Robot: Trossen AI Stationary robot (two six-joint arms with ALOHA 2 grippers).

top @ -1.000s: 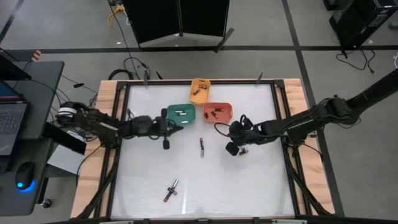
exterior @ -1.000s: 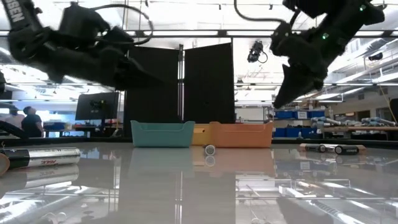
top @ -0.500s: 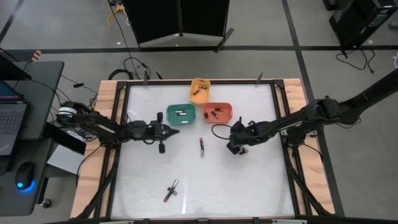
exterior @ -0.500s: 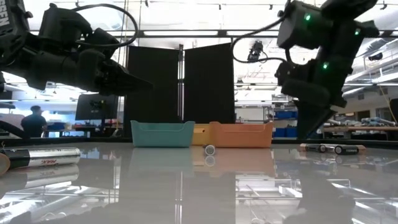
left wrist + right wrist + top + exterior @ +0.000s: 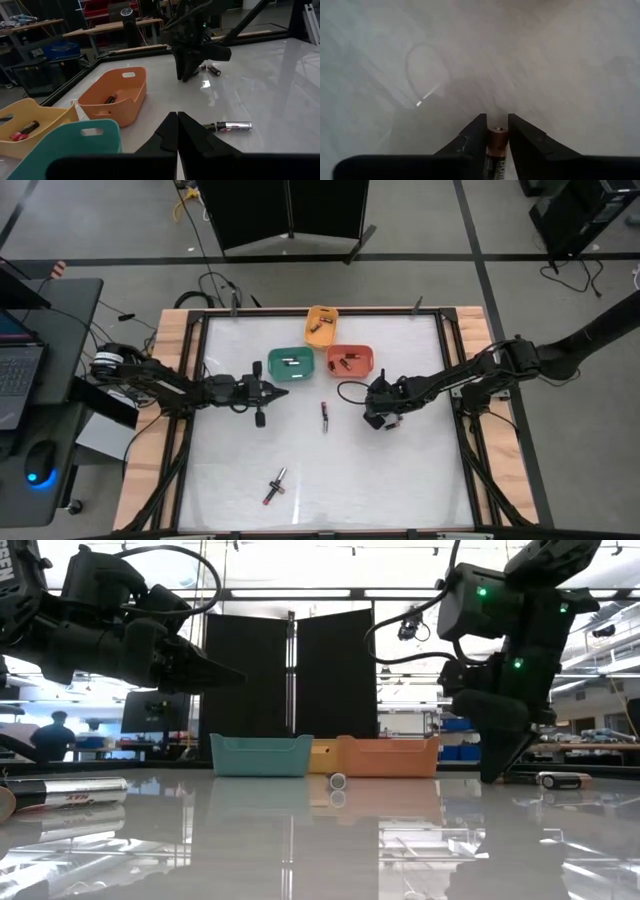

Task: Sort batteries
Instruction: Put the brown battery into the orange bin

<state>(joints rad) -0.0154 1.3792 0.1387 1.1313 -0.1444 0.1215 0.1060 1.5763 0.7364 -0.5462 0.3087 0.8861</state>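
Note:
My right gripper (image 5: 377, 420) points down at the table's right-middle, shut on a dark battery with a copper end (image 5: 496, 136). A second battery (image 5: 560, 780) lies on its side just beside it. My left gripper (image 5: 272, 390) is shut and empty, hovering level left of the teal bin (image 5: 291, 364). A red-and-silver battery (image 5: 324, 416) lies on its side at the table's middle, and two more (image 5: 275, 486) lie nearer the near edge. The teal, orange (image 5: 350, 360) and yellow (image 5: 320, 325) bins each hold batteries. My right gripper pinches the battery near its copper end (image 5: 496, 134), one finger (image 5: 476, 132) on each side of its round body. The fingers come from above, pointing down, with their tips at the tabletop (image 5: 490, 776). I cannot tell if the battery is lifted off the table.
The three bins stand together at the table's far middle. A raised wooden and black frame (image 5: 190, 430) runs round the tabletop. Bare white surface lies between the middle battery and the near edge. A person stands far off in the room (image 5: 58, 730).
My right gripper has come down from above the table onto the pair of batteries at the right-middle and tipped more upright; one of the two batteries is now hidden behind it in the low view. My left gripper has drawn back a little toward the table's left edge.

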